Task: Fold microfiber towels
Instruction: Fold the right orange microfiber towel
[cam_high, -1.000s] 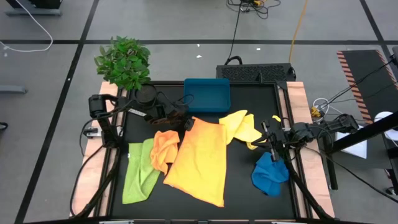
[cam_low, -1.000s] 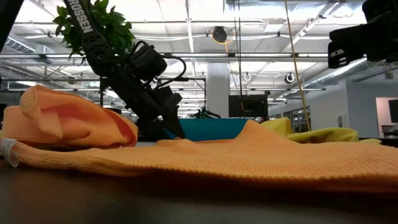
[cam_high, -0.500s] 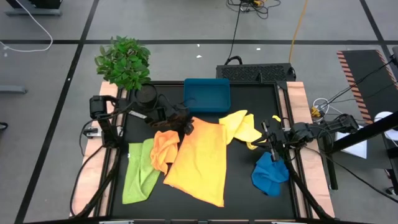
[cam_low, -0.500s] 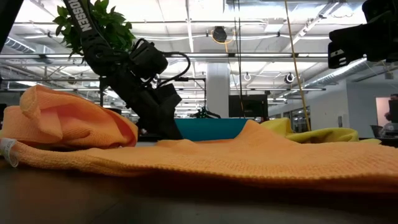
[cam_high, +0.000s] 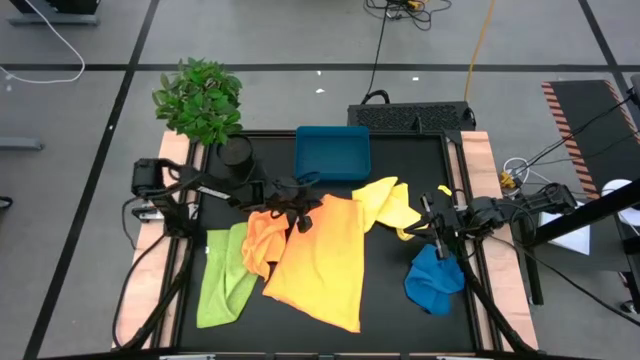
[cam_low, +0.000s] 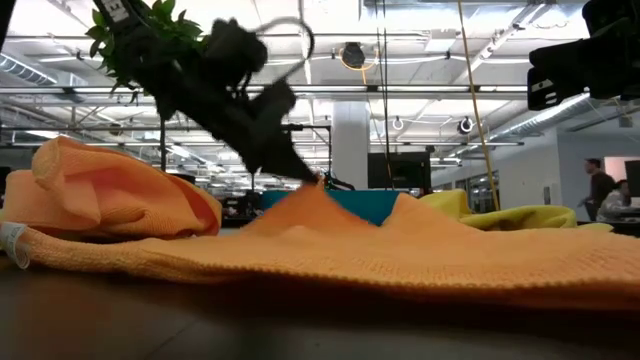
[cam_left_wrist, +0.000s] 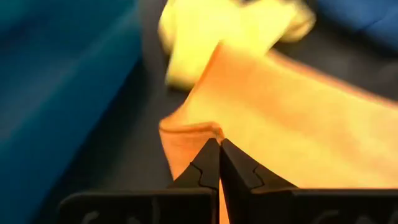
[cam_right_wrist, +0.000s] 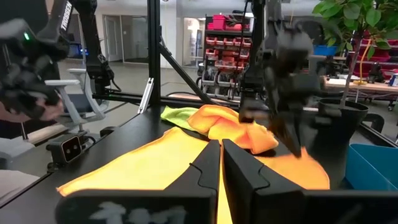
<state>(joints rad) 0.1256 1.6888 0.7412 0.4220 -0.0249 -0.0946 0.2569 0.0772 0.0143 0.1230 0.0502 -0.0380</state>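
while the right hand (cam_high: 437, 238) waits clenched, the left hand (cam_high: 306, 220) pinches the golden yellow towel's (cam_high: 322, 262) lifted corner.

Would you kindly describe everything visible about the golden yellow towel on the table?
The golden yellow towel is the largest cloth, soft and nubby, spread mostly flat across the middle of the black table. The left gripper is shut on its far corner, lifting it into a small peak. Its left edge meets the orange towel; the pale yellow towel lies at its right.

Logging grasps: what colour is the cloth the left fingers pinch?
Golden yellow towel, clearest in the high view.
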